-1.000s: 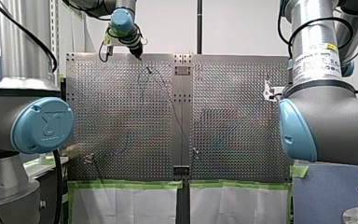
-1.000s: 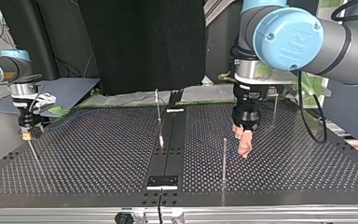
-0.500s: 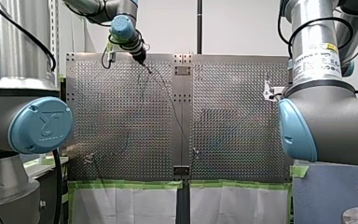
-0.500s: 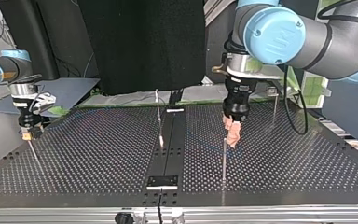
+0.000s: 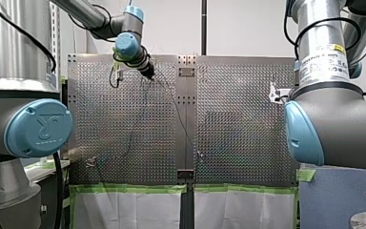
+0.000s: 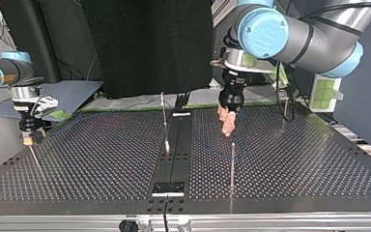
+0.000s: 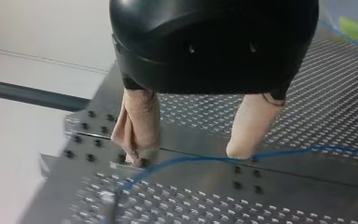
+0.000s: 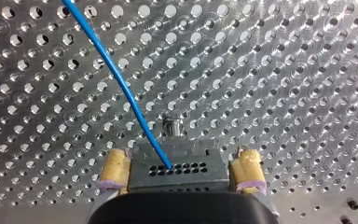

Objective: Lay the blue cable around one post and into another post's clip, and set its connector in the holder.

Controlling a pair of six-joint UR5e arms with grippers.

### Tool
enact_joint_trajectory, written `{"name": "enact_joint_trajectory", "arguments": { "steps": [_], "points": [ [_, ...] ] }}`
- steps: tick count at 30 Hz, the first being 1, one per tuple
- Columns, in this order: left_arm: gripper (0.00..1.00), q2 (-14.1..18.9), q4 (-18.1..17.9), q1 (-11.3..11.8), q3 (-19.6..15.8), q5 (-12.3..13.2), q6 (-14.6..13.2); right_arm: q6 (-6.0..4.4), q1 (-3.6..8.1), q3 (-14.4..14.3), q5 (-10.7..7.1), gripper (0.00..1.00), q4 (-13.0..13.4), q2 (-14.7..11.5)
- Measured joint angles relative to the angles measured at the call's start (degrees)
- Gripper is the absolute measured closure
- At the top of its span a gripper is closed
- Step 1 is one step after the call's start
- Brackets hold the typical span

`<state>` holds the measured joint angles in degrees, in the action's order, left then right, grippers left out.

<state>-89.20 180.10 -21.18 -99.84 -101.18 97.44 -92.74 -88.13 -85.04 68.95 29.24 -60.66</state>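
My right tool [image 8: 181,179] is clenched on the connector [image 8: 177,169], well apart from the post [image 6: 232,164]. My left tool [image 7: 186,154] hangs released just beyond that post, with the blue cable [image 8: 122,88] at its fingertips. The cable looks light and limp, so I'd pinch it near the post.

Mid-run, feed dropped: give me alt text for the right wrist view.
My right gripper clamps a grey plastic connector block with rows of holes between its yellowish pads. A thin blue cable runs from the block's face away over the perforated metal panel, passing beside a small metal stud.
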Motion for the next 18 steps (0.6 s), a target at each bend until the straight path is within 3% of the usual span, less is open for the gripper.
{"name": "enact_joint_trajectory", "arguments": {
  "steps": [18],
  "points": [
    [0.0,-8.23,-8.39,-0.79,-8.4,1.31,0.23,-0.03,-0.04,0.01,0.03,0.0,-0.91,-0.09]
  ]
}}
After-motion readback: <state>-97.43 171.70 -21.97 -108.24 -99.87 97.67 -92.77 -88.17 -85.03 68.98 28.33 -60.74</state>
